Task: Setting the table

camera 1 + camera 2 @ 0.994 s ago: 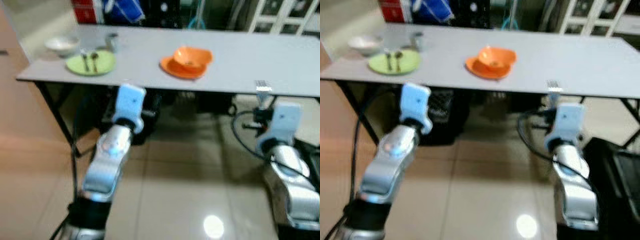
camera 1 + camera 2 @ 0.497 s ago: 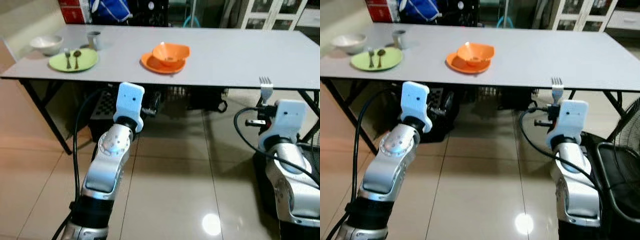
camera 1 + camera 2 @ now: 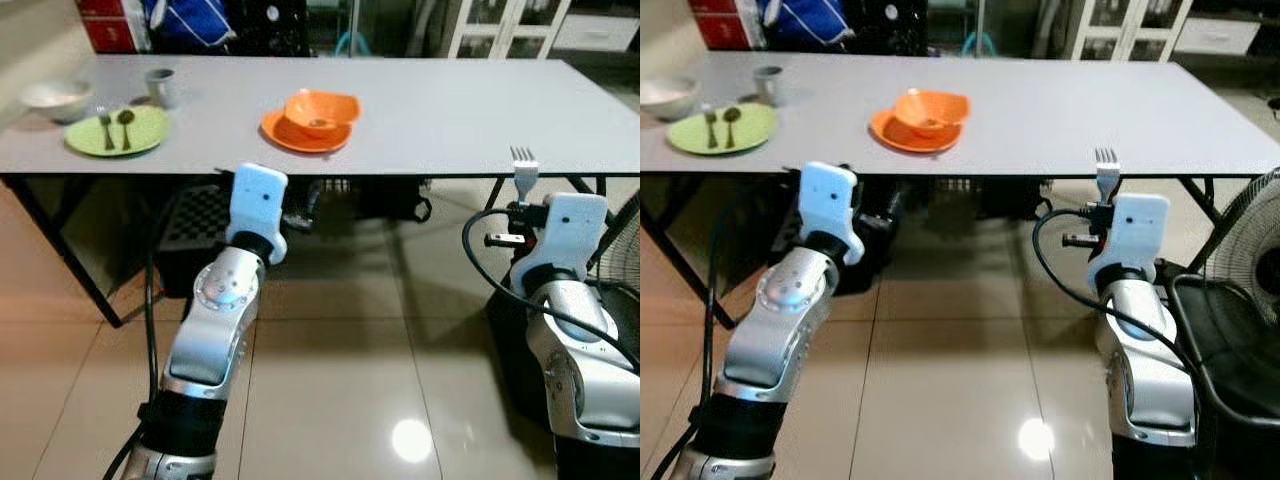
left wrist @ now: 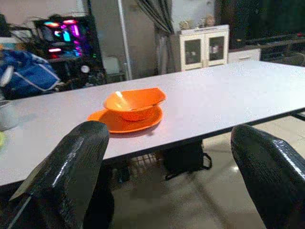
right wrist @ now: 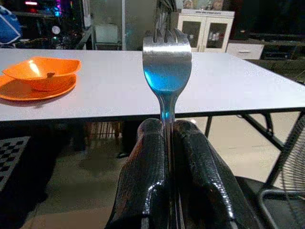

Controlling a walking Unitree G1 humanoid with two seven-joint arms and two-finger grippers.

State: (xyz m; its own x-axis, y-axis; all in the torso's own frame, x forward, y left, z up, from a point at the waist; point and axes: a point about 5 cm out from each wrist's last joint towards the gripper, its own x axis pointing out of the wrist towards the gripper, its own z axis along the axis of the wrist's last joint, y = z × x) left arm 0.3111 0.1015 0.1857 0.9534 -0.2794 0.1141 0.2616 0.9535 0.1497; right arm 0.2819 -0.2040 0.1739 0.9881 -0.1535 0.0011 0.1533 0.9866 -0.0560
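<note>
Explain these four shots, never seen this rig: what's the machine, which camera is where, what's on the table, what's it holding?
It's a humanoid robot with two silver arms, each ending in a two-fingered black pincer. The two wide shots come from a stereo camera on its head, looking down at the grey table. The other two come from cameras on its wrists, looking along the fingers.

On the table: an orange bowl sitting on an orange plate, a green plate carrying a fork and spoon, a white bowl and a small cup.

The right pincer is clamped on a fork, tines up. The left pincer is open and holds nothing.
</note>
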